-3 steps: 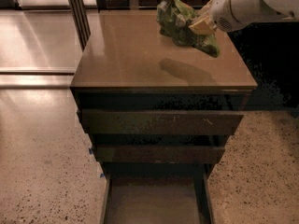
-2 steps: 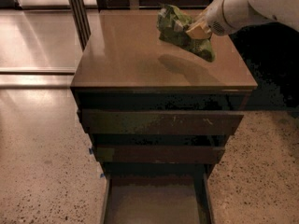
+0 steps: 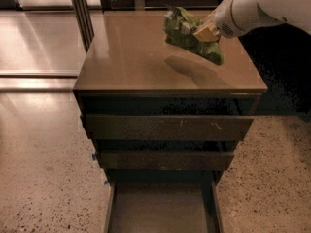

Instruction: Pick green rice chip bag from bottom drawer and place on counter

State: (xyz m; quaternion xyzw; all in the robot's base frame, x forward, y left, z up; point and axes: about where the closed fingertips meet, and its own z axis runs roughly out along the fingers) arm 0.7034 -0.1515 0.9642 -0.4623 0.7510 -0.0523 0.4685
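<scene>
The green rice chip bag [image 3: 187, 35] is crumpled and light green, held just above the far right part of the brown counter [image 3: 141, 62]. My gripper [image 3: 206, 33] comes in from the upper right on a white arm and is opening on the bag; a tan fingertip [image 3: 206, 32] presses on its right side. The bag's shadow lies on the counter below it. The bottom drawer [image 3: 160, 210] stands pulled out at the bottom of the view, with its greyish-brown floor bare.
Two dark drawer fronts [image 3: 167, 127] sit above the open drawer. Speckled stone floor [image 3: 43, 178] surrounds the cabinet. A dark metal post [image 3: 80, 13] stands behind the counter's left corner. A dark area lies to the right of the cabinet.
The gripper with the bag has moved slightly lower toward the counter, and its shadow has drawn closer to the bag. The drawers have not moved.
</scene>
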